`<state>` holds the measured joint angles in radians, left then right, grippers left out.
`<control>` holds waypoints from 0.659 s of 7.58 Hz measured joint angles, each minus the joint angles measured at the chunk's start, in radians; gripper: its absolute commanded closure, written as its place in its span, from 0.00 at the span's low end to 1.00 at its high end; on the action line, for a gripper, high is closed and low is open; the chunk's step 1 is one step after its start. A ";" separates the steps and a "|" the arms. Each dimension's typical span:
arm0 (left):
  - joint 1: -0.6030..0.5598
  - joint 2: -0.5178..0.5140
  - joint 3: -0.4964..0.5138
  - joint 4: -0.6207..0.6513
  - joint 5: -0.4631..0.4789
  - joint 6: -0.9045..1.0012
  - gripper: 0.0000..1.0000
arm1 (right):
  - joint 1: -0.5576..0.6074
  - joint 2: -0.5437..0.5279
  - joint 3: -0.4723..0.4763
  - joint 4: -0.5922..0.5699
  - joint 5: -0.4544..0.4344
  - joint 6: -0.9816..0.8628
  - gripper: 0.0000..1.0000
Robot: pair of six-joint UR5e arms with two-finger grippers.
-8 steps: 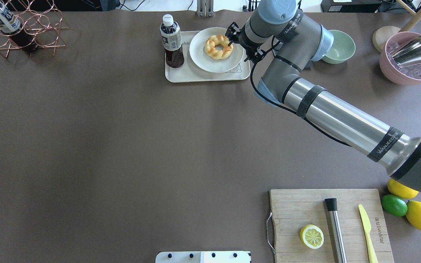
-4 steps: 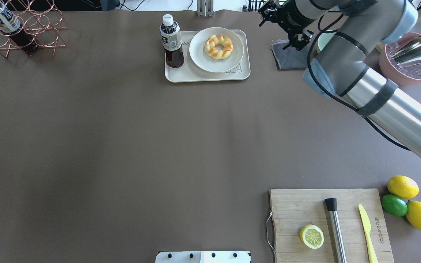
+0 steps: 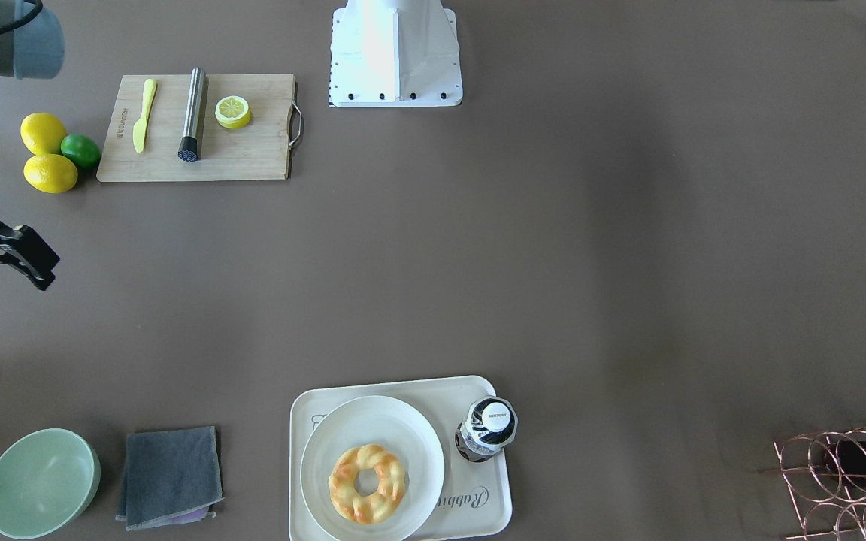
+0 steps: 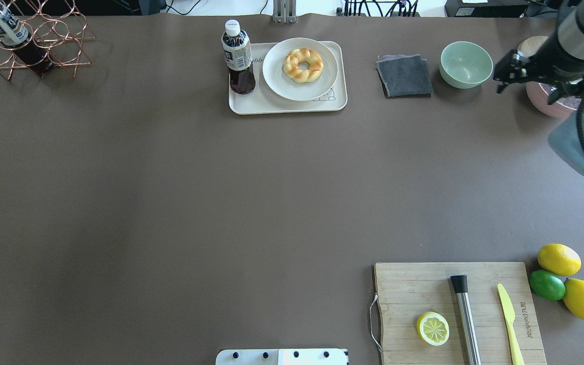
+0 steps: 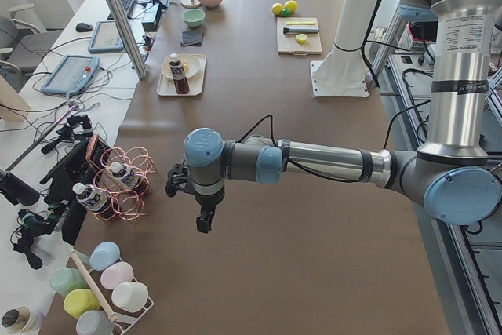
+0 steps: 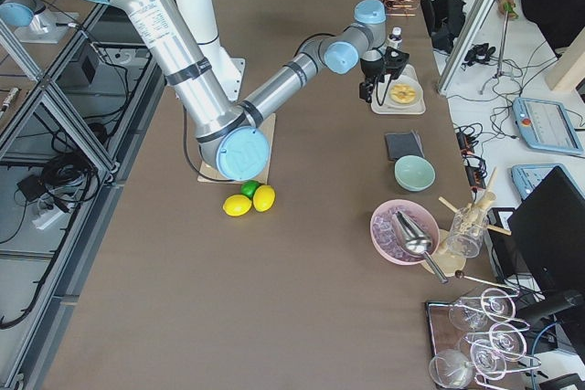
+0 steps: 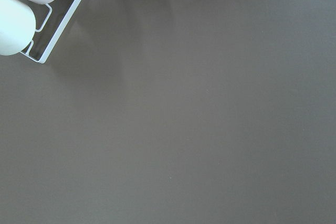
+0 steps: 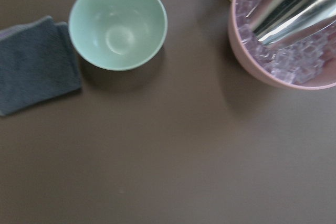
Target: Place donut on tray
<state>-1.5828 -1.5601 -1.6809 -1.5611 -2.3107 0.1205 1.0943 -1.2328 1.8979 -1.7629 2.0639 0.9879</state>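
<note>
Overhead view of a brown table. Off its left end, shown only in the left side view, the left gripper (image 5: 202,221) hangs over bare table near a copper wire rack (image 4: 64,35). Whether its jaws are apart or together cannot be told.

At the table's 12 o'clock lies the tray (image 4: 282,106). A dark bottle (image 4: 239,58) stands on its 9 o'clock end. A round white plate (image 4: 282,86) fills the rest of the tray. The donut (image 4: 303,65) lies flat on that plate, just toward 12 o'clock of the plate's centre, with nothing touching it.

At the tray's 3 o'clock, apart from it, lies a folded grey cloth (image 4: 404,76), and at the cloth's 3 o'clock sits an empty green bowl (image 4: 466,64).

At the green bowl's 3 o'clock the right gripper (image 4: 511,71) hovers above the table with its jaws apart, holding nothing, well away from the tray. Beside it is a pink bowl (image 8: 234,35) of ice.

At the table's 5 o'clock a wooden cutting board (image 4: 408,289) carries a lemon half (image 4: 432,328), a metal bar (image 4: 464,319) and a yellow knife (image 4: 509,319). At the board's 2 o'clock sit two lemons (image 4: 558,259) and a lime (image 4: 547,284).
</note>
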 measured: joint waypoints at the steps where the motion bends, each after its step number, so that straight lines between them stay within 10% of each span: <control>1: -0.005 -0.001 0.002 -0.003 0.000 0.000 0.02 | 0.053 -0.078 0.014 -0.072 -0.013 -0.241 0.00; 5: -0.010 -0.004 0.006 -0.014 0.007 -0.005 0.02 | 0.428 -0.216 -0.169 -0.169 0.003 -1.160 0.00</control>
<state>-1.5932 -1.5636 -1.6747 -1.5747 -2.3033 0.1157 1.5226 -1.4489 1.7292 -1.9316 2.0667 -0.1721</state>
